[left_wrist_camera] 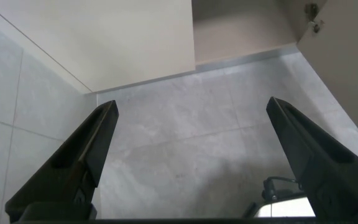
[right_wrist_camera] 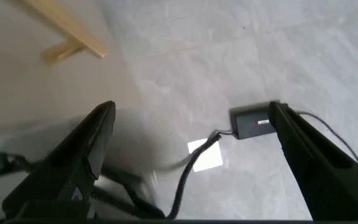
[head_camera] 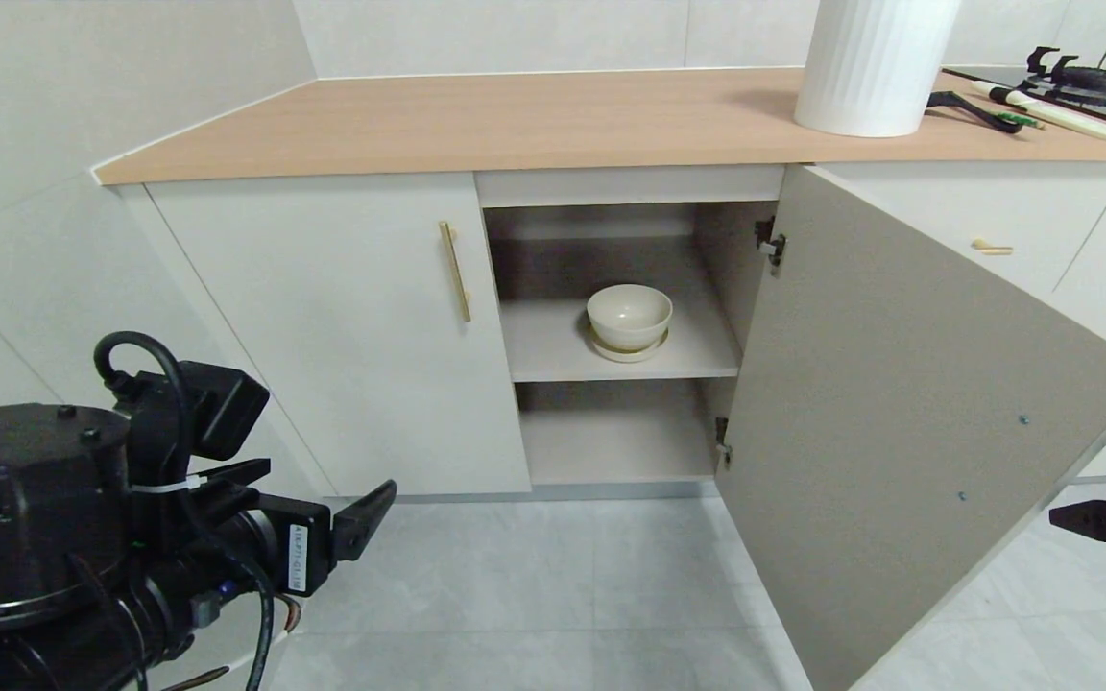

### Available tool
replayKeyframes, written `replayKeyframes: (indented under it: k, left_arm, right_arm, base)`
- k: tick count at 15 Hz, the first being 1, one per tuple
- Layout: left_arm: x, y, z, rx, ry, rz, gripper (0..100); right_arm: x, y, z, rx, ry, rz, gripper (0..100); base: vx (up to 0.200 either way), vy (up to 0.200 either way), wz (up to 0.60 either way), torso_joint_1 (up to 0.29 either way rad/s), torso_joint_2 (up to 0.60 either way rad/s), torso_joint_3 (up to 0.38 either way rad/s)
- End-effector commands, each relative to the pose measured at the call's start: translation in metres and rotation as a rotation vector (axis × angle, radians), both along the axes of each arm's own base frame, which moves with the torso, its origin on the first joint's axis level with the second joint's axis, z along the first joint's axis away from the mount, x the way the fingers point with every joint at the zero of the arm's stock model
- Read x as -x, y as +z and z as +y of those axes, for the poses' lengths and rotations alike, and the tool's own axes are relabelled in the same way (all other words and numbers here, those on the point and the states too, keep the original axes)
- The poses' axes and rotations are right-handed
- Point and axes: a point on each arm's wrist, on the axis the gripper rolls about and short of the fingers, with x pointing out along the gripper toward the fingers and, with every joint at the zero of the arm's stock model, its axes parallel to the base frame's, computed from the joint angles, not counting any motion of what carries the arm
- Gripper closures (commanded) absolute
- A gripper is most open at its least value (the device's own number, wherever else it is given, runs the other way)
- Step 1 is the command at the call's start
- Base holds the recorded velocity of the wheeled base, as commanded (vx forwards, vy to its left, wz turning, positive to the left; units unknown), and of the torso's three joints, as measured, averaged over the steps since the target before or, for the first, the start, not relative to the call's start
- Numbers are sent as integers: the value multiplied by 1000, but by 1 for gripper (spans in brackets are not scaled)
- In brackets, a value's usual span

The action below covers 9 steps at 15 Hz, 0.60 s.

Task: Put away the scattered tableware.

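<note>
A cream bowl (head_camera: 629, 315) is seen just off the centre of the head view, seated on a saucer (head_camera: 627, 356) on the upper shelf (head_camera: 543, 350) of an open cabinet (head_camera: 611, 187). The cabinet's grey door (head_camera: 899, 432) is swung out toward 4 o'clock, and a closed door (head_camera: 342, 326) with a gold handle (head_camera: 455, 271) is found at the bowl's 9 o'clock. On the countertop (head_camera: 515, 120), a white ribbed container (head_camera: 875, 62) is placed at 2 o'clock. The left gripper (left_wrist_camera: 191, 109) is held at 8 o'clock, well apart from the bowl, its fingers spread wide over the floor tiles (left_wrist_camera: 185, 149) with nothing between them. The right gripper (right_wrist_camera: 191, 112) is held at 4 o'clock beyond the door edge, its fingers likewise parted and empty above a small black box (right_wrist_camera: 253, 121) with a cable.
</note>
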Motion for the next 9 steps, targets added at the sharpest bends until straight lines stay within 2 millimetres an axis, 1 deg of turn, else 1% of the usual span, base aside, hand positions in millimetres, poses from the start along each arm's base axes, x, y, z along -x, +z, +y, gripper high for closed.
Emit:
replayKeyframes:
  k: [1, 4, 6, 8, 9]
  left_arm:
    - [0, 0, 0, 2, 1, -3, 0]
    - [0, 0, 0, 2, 1, -3, 0]
    - [0, 1, 0, 3, 1, -5, 0]
    - [1, 1, 1, 4, 1, -6, 0]
    - [1, 2, 1, 7, 0, -10, 0]
  right_arm:
    - [-10, -4, -5, -14, -39, -8, 0]
    - [-27, -4, -7, -97, -107, -111, 0]
    - [-33, -3, -6, -136, -120, -158, 0]
    - [-33, -2, -3, -167, -107, -172, 0]
    - [-33, -1, 8, -245, -31, -176, 0]
  base:
    - [0, 0, 0, 0, 0, 0]
    - [0, 0, 0, 0, 0, 0]
    - [0, 0, 0, 0, 0, 0]
    - [0, 0, 0, 0, 0, 0]
    - [0, 0, 0, 0, 0, 0]
